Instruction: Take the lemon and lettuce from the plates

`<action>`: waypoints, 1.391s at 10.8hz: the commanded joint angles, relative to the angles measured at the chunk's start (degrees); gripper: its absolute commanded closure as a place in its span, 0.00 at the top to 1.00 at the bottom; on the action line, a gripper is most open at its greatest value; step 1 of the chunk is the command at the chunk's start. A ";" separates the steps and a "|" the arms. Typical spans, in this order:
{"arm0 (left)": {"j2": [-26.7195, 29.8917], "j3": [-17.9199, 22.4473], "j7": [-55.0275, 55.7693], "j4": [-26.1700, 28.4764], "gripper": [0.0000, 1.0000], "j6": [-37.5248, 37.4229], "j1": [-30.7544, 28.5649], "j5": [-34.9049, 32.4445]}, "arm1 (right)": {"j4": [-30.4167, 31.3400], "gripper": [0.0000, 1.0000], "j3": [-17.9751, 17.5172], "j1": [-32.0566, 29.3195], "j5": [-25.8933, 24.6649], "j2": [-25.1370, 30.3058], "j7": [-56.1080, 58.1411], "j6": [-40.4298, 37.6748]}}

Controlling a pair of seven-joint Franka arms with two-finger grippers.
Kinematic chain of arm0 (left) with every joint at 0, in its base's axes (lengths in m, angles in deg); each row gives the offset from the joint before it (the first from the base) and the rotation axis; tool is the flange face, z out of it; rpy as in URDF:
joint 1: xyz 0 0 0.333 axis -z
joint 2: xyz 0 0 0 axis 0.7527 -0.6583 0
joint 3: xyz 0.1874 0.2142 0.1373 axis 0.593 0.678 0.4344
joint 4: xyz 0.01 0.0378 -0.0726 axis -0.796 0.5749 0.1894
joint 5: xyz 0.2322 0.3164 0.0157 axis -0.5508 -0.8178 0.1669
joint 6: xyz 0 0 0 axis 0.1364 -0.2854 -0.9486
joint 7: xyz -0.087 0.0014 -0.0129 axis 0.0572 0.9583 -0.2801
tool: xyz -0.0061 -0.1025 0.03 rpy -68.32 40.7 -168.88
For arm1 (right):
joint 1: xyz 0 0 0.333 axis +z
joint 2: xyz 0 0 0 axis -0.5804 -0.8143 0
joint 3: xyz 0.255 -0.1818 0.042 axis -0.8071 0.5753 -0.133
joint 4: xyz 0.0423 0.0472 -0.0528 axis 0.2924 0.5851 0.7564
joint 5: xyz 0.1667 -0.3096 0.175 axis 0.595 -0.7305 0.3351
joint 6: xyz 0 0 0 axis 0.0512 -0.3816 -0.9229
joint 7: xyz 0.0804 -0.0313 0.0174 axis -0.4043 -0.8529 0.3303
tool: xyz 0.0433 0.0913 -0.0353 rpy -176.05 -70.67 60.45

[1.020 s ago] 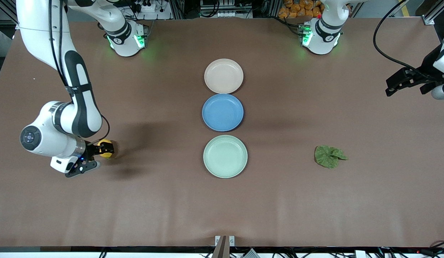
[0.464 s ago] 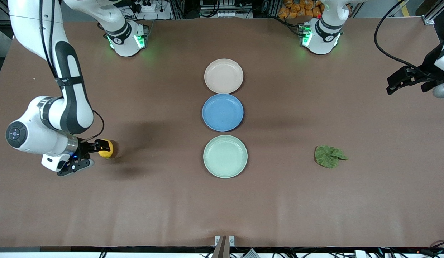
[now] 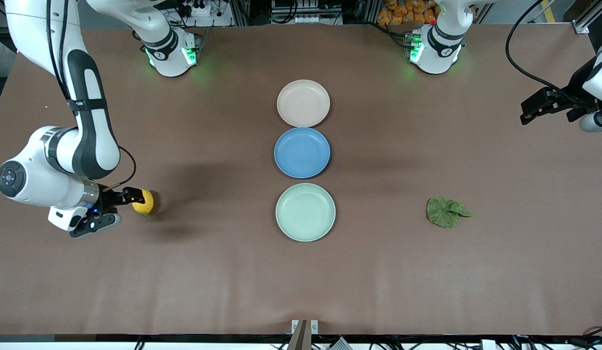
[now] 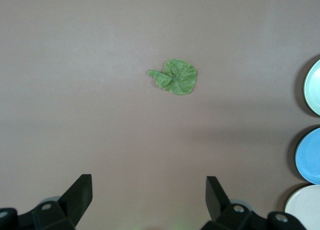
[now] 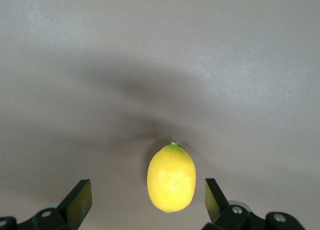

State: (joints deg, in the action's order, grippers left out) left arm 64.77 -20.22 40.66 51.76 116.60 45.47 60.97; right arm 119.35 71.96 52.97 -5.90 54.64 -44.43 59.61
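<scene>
The lemon point(image 3: 145, 202) lies on the bare table toward the right arm's end; it also shows in the right wrist view point(image 5: 171, 177). My right gripper point(image 3: 127, 206) is open, its fingertips well above the lemon, touching nothing point(image 5: 147, 195). The lettuce point(image 3: 446, 212) lies flat on the table toward the left arm's end, and shows in the left wrist view point(image 4: 175, 77). My left gripper point(image 3: 529, 112) is open and empty, high in the air over the table. The beige plate point(image 3: 303, 103) and the mint plate point(image 3: 305, 212) hold nothing.
A blue plate point(image 3: 302, 152) sits between the beige and mint plates in a row down the table's middle. The two arm bases point(image 3: 172, 53) point(image 3: 434, 48) stand along the edge farthest from the front camera.
My right gripper has risen a little above the lemon, open; the lemon stays where it was. My left gripper has shifted only slightly.
</scene>
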 commanded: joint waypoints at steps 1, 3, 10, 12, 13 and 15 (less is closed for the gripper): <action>1.42 0.17 -1.84 1.84 1.00 0.52 -0.16 1.00 | 0.63 1.00 0.55 -0.61 -0.98 1.71 -0.08 -1.14; 1.94 0.17 -2.19 2.72 1.00 1.41 -0.34 1.17 | 0.45 1.00 1.34 -0.26 -1.07 1.97 -0.52 -2.28; 2.91 0.17 -3.25 4.74 1.00 3.52 -0.86 1.26 | 5.72 1.00 -17.64 -16.78 -11.17 13.38 -17.37 -6.99; 2.91 0.17 -3.25 4.66 1.00 3.52 -0.86 1.26 | 6.16 1.00 -20.35 -18.18 -12.83 18.64 -22.47 -12.19; 2.91 0.17 -3.25 4.66 1.00 3.52 -0.86 1.26 | 6.34 1.00 -22.98 -19.32 -15.11 21.45 -25.63 -14.56; 2.83 0.17 -3.25 4.57 1.00 3.52 -0.86 1.26 | 5.56 1.00 -26.07 -21.08 -17.67 26.30 -27.33 -20.45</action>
State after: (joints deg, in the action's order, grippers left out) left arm 66.12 -20.13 39.16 54.89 119.21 45.05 60.97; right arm 122.47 50.26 35.03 -20.00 73.69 -68.89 43.62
